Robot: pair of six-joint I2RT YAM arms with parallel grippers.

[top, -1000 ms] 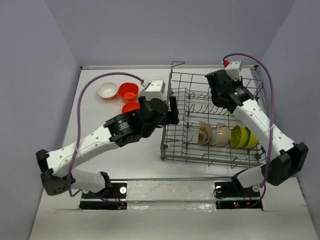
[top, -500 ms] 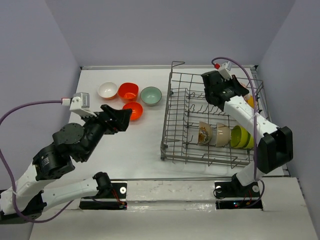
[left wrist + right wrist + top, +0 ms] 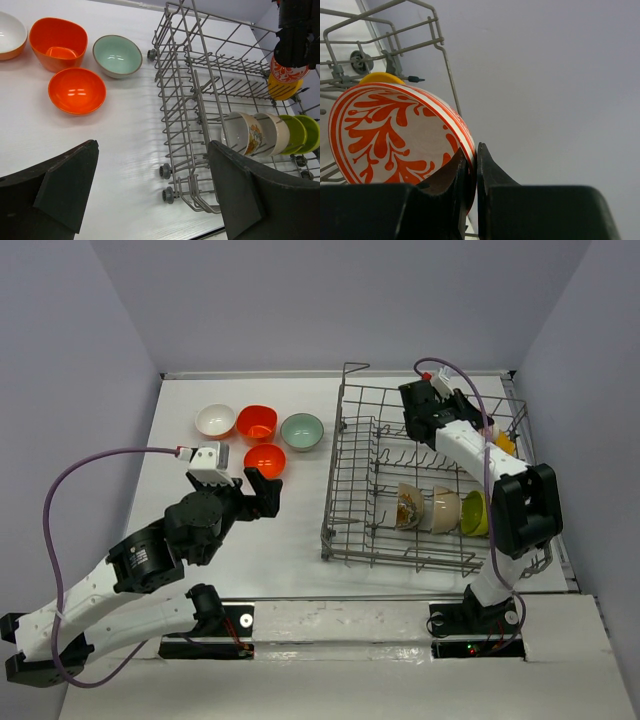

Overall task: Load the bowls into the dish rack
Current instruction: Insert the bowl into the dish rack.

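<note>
Broadly, the white surface (image 3: 290,530) carries everything, with pale walls closing it in on three sides. The grey wire dish rack (image 3: 338,490) fills its right half, with tall grid sides and rows of upright tines.

The left hand (image 3: 152,145) hangs over bare surface with its fingers spread wide and nothing between them. The rack's left wall and near corner stand ahead on one side, and the loose bowls lie ahead on the other. None of them is within its reach of touch.

The right hand (image 3: 471,152) is up at the rack's far right corner, pinched shut on the rim of the white bowl with red pattern (image 3: 390,135), which it holds on edge. Rack wires and a small wheel show just beyond it.

Four bowls stand on edge in a row among the near tines: a cream patterned bowl (image 3: 242,132), a beige bowl (image 3: 272,132) and two lime green bowls (image 3: 295,134) — with a small gap between the first two.

Left of the rack, upright on the surface, sit a white bowl (image 3: 7,32), a red-orange bowl (image 3: 57,42), a teal-grey bowl (image 3: 117,55) and, nearer, a round orange bowl (image 3: 76,91).

A yellow bowl (image 3: 380,77) peeks out just behind the gripped one — inside the rack or past its wall, I cannot tell.
</note>
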